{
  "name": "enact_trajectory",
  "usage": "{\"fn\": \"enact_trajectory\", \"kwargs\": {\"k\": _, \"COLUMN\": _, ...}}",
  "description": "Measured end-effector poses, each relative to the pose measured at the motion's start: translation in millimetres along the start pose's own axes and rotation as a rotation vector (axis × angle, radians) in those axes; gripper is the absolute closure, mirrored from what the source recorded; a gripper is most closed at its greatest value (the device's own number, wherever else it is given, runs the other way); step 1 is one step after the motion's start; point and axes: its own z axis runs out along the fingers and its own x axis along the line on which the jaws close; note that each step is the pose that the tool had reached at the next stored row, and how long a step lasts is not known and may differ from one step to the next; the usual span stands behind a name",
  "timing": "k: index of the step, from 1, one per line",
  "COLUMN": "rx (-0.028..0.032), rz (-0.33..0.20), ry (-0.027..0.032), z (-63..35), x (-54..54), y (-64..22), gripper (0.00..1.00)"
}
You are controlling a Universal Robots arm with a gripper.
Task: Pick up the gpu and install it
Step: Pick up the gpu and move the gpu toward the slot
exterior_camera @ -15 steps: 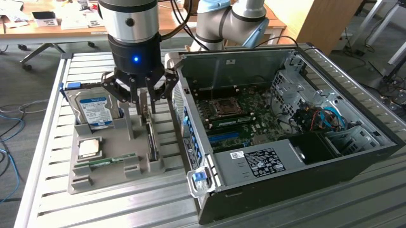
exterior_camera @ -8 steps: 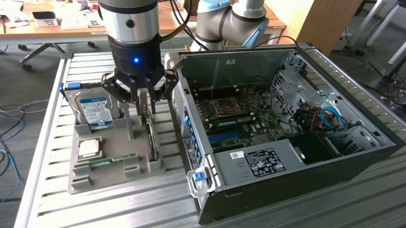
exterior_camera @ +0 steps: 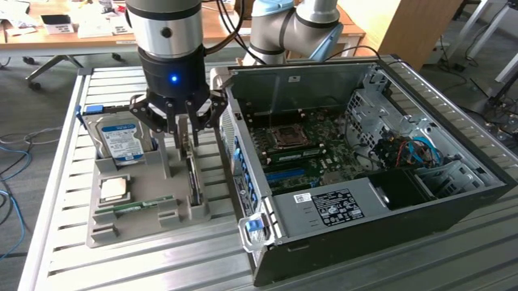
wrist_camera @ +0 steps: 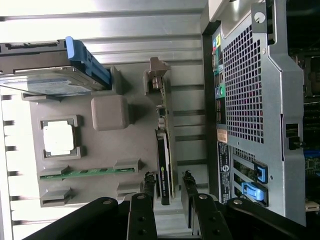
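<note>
The gpu (wrist_camera: 165,150) stands on edge in a slot of the grey holder tray (wrist_camera: 100,150), its silver bracket end away from the wrist camera. In the exterior view the gpu (exterior_camera: 193,179) is a thin dark edge in the tray (exterior_camera: 137,230), left of the open computer case (exterior_camera: 364,151). My gripper (exterior_camera: 186,136) hangs straight above it, pointing down. In the wrist view the gripper (wrist_camera: 167,176) is open, one black finger on each side of the card's near end, with a small gap showing on both sides.
The tray also holds a hard drive (exterior_camera: 121,139) with a blue-white label, a silver processor (exterior_camera: 113,189) and a green memory stick (exterior_camera: 142,205). The case's perforated rear wall (wrist_camera: 250,100) stands close beside the gpu. Inside the case lies the motherboard (exterior_camera: 299,151).
</note>
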Motion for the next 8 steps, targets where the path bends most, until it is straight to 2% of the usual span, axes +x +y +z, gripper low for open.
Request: {"fn": "enact_trajectory", "kwargs": {"k": 8, "rx": 0.0004, "rz": 0.0, "ry": 0.0, "z": 1.6, "x": 0.1, "y": -0.1, "gripper": 0.64}}
